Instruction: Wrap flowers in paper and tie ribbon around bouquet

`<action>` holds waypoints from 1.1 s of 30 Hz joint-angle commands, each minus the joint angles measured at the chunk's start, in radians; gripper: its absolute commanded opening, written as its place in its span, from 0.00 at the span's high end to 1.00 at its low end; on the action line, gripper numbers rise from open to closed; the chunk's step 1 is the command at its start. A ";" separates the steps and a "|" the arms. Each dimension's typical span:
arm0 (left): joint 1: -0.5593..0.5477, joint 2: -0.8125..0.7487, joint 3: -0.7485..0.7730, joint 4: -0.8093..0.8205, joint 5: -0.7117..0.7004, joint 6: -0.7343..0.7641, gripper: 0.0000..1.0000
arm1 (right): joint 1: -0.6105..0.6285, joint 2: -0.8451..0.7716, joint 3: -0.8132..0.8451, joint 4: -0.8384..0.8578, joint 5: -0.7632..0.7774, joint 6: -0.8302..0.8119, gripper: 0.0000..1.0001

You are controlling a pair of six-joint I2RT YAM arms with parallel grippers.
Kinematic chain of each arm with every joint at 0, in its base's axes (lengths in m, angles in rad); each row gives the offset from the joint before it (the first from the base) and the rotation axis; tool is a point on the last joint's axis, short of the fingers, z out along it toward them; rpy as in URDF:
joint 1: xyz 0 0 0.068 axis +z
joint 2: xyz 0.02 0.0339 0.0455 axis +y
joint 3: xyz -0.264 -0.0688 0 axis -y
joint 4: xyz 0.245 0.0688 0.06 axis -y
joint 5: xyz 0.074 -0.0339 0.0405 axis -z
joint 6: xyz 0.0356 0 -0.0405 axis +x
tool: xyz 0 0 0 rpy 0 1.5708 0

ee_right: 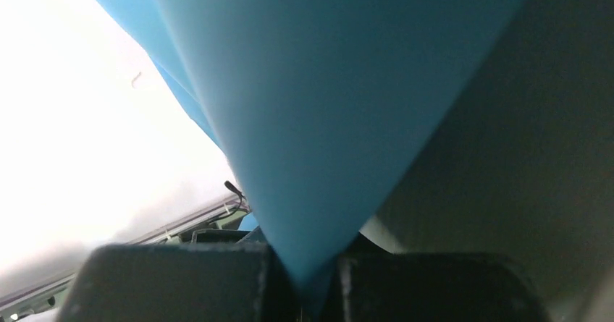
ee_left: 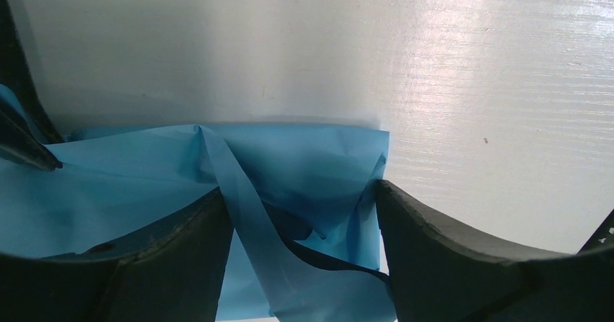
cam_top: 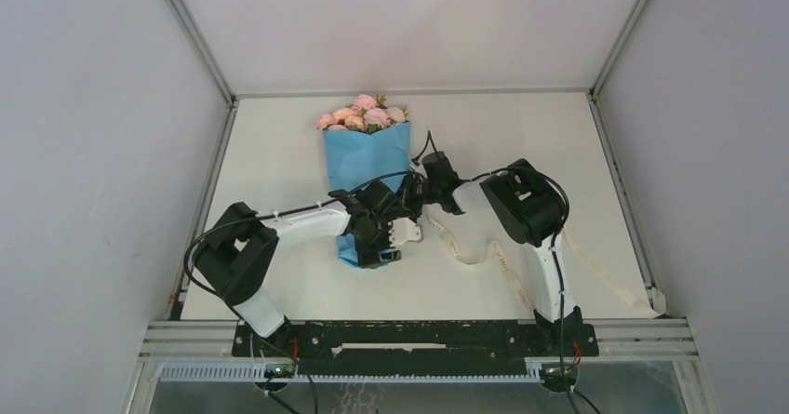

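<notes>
Pale pink roses (cam_top: 363,113) crowd the wide far end of a smooth, creased light-blue paper cone (cam_top: 367,158) lying on the matte white table (cam_top: 279,153). The left gripper (ee_left: 293,195) straddles the cone's crumpled narrow end, jaws spread wide. The right gripper (ee_right: 304,282) is clamped tight on a taut fold of the cone. A thin cream ribbon (cam_top: 470,256) curls flat just to the cone's right.

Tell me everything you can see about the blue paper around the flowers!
The paper is a thin, light-blue sheet rolled into a cone, lying on the white table. Pink flowers poke out of its wide far end. It looks creased at the narrow near end, where dark shadows lie in the folds. The right gripper pinches one fold, and the open left gripper straddles the narrow end.
</notes>
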 commanded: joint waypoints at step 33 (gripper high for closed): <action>-0.175 0.304 0.519 0.102 -0.038 0.413 0.11 | -0.121 0.209 0.693 -0.885 -0.149 -0.745 1.00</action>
